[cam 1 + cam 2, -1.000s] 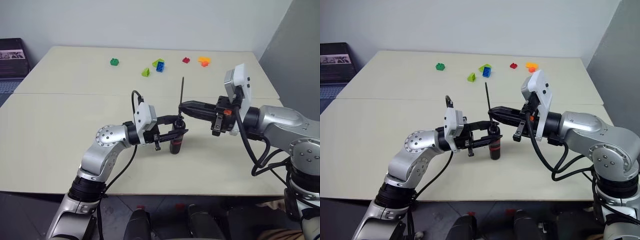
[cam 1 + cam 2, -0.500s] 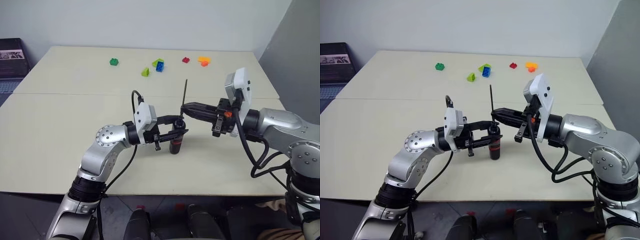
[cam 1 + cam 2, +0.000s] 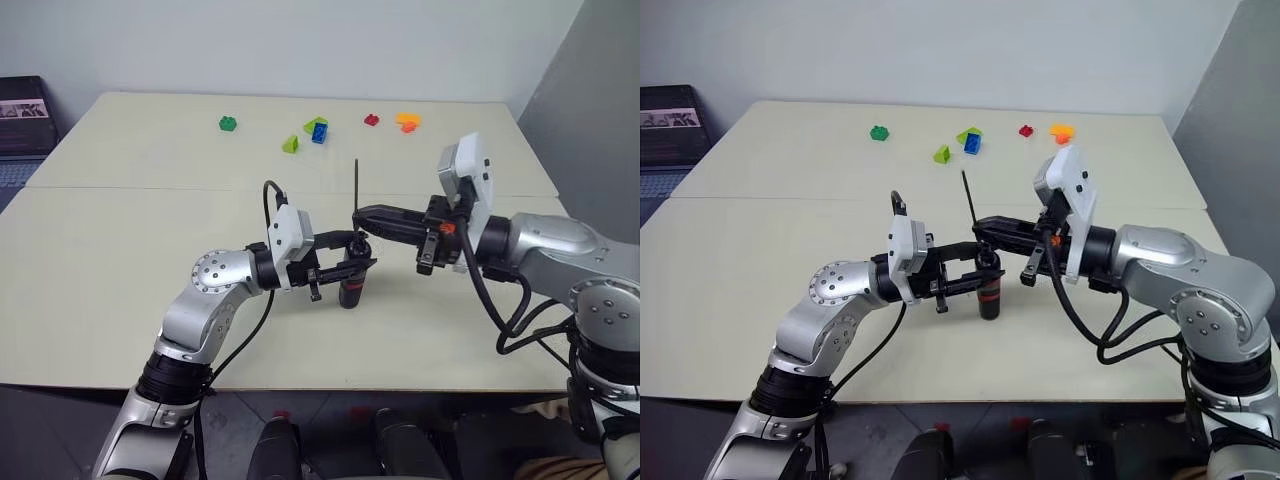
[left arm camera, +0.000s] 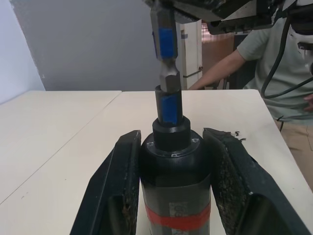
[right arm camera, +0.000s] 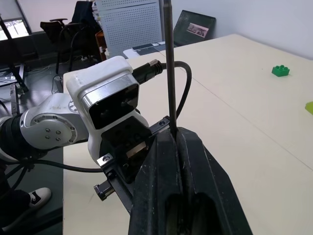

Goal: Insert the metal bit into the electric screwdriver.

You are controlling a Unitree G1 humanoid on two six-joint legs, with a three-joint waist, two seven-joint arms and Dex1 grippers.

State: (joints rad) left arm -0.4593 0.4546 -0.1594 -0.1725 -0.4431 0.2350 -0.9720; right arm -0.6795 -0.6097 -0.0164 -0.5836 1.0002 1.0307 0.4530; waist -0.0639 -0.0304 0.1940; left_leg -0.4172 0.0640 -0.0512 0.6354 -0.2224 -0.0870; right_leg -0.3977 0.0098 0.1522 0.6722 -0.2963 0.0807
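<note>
Holding metal bit [image 3: 357, 180] upright, right gripper [image 3: 362, 214] clamped, now shifted back left since half second ago. Bit's base just above electric screwdriver [image 3: 351, 281] nose, left gripper [image 3: 352, 264] clamped on it. Alignment regained; insertion pending.

Both arms are clad in silver-grey rounded shells with screw-ringed joint caps, and a white camera block is carried on each wrist; black cables are looped beside them, and the right gripper [image 3: 362, 213] and left gripper [image 3: 352, 252] are fitted with black fingers (an orange tab sits by the right wrist)

Robotics lab, pale worktables [image 3: 120, 250], pegboard panel [image 5: 128, 24], seated person [image 4: 274, 54]
</note>
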